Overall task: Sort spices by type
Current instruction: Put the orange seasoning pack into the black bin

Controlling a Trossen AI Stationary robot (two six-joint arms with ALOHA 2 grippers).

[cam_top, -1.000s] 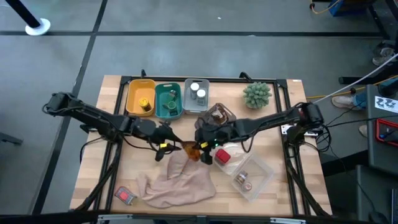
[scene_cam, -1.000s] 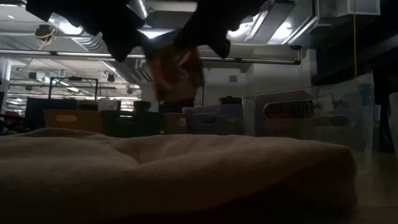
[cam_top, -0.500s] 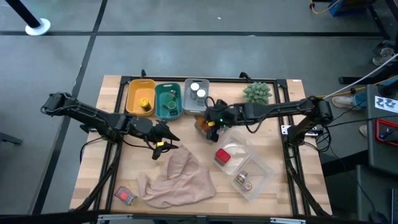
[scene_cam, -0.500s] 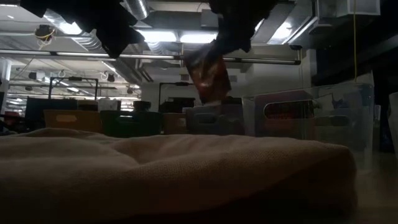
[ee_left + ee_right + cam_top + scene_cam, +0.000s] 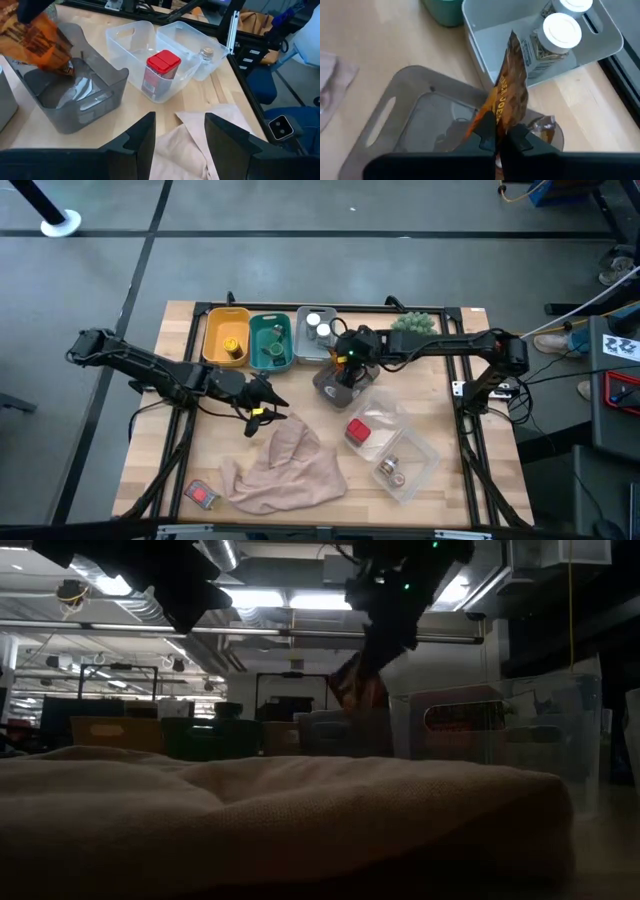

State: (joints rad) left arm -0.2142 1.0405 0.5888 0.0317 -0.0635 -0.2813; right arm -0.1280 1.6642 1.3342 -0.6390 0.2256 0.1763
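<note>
1. High view: the right gripper (image 5: 347, 366) hangs over the dark grey bin (image 5: 341, 384), clamped on an orange-brown sachet. The left gripper (image 5: 262, 399) waits above the beige cloth (image 5: 287, 470), holding nothing. Yellow bin (image 5: 226, 335), green bin (image 5: 270, 343) and light grey bin (image 5: 314, 334) stand in a row; a red packet (image 5: 202, 496) lies near the cloth
2. Low view: the sachet (image 5: 358, 686) dangles from the right gripper beyond the cloth (image 5: 280, 820)
3. Left wrist view: its fingers (image 5: 142, 142) stand partly apart, empty; a red-capped container (image 5: 161, 71) stands in a clear bin (image 5: 131, 42), a small jar (image 5: 206, 54) in the next
4. Right wrist view: fingers (image 5: 486, 135) pinch the sachet (image 5: 509, 97) above the dark bin (image 5: 415, 120); white-capped jars (image 5: 561, 31) sit in the light grey bin
</note>
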